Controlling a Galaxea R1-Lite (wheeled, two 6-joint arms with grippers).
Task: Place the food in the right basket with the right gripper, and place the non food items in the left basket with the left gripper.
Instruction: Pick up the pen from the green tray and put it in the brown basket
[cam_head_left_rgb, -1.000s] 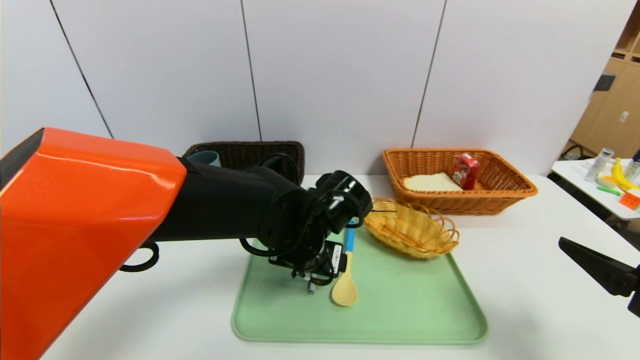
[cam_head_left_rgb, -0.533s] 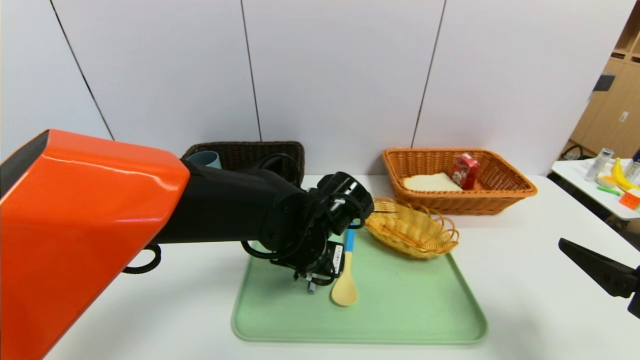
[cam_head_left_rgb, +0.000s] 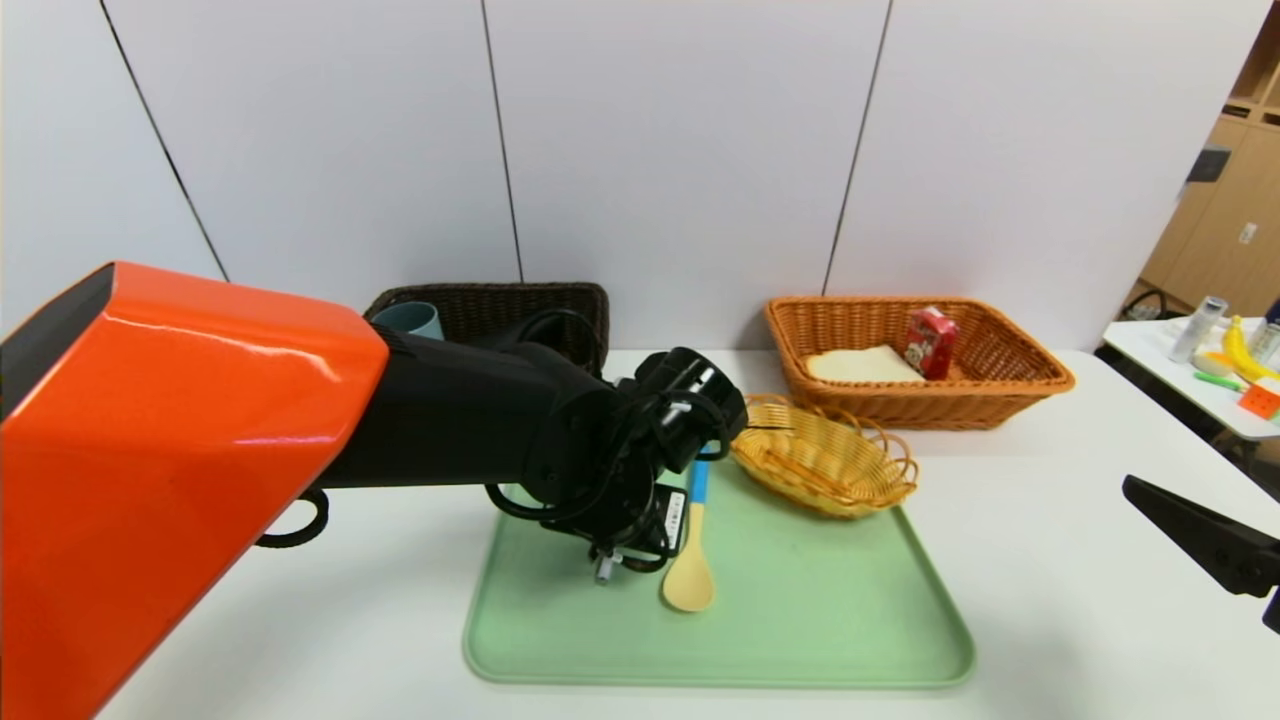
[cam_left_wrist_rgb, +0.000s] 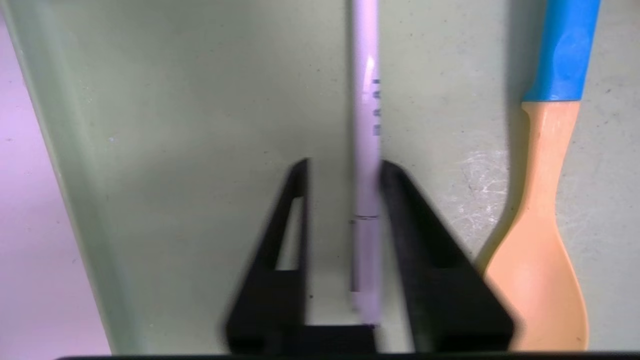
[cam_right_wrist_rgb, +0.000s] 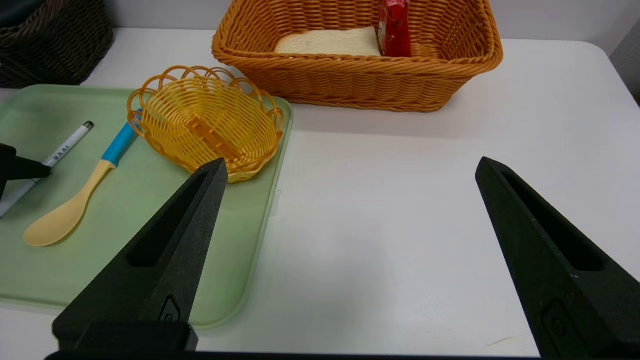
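Head view:
- Left gripper (cam_head_left_rgb: 632, 545): low over green tray (cam_head_left_rgb: 800, 640), L-centre part. Arm sits slightly lower and more to the R vs 1.0 s ago; pen tip below the gripper has shifted a little to the L.
- White pen (cam_head_left_rgb: 603, 570): only 1 end shows under the gripper.
- Yellow spoon (cam_head_left_rgb: 692, 560): flat on tray, just R of gripper, blue handle pointing away from robot. Unmoved vs 0.5 s ago.
- Small yellow basket (cam_head_left_rgb: 822, 455): on tray's far R corner. Unmoved.
- Left basket (cam_head_left_rgb: 540, 305): far L, behind arm; grey-blue cup (cam_head_left_rgb: 410, 318) inside it.
- Right basket (cam_head_left_rgb: 915, 360): far R; bread slice (cam_head_left_rgb: 862, 364) and red carton (cam_head_left_rgb: 930, 342) inside. Same as before.
- Right gripper (cam_head_left_rgb: 1215, 548): parked at R edge over table (cam_head_left_rgb: 1050, 560), barely shifted.

Left wrist view:
- Left gripper (cam_left_wrist_rgb: 344, 170): jaws narrow, 1 each side of pen (cam_left_wrist_rgb: 366, 150); pen touches 1 finger, a gap remains on the other side, so not clamped yet.
- Spoon (cam_left_wrist_rgb: 537, 250): beside pen, apart from it, on tray (cam_left_wrist_rgb: 175, 125).

Right wrist view:
- Right gripper (cam_right_wrist_rgb: 350, 167): jaws wide apart, holding nothing, above table (cam_right_wrist_rgb: 390, 210).
- Pen (cam_right_wrist_rgb: 55, 156) and spoon (cam_right_wrist_rgb: 75, 205) side by side on tray (cam_right_wrist_rgb: 150, 250); small yellow basket (cam_right_wrist_rgb: 207, 122) near them.
- Right basket (cam_right_wrist_rgb: 360, 80) with bread (cam_right_wrist_rgb: 330, 42), carton (cam_right_wrist_rgb: 395, 25). Left basket (cam_right_wrist_rgb: 50, 45) in far corner.
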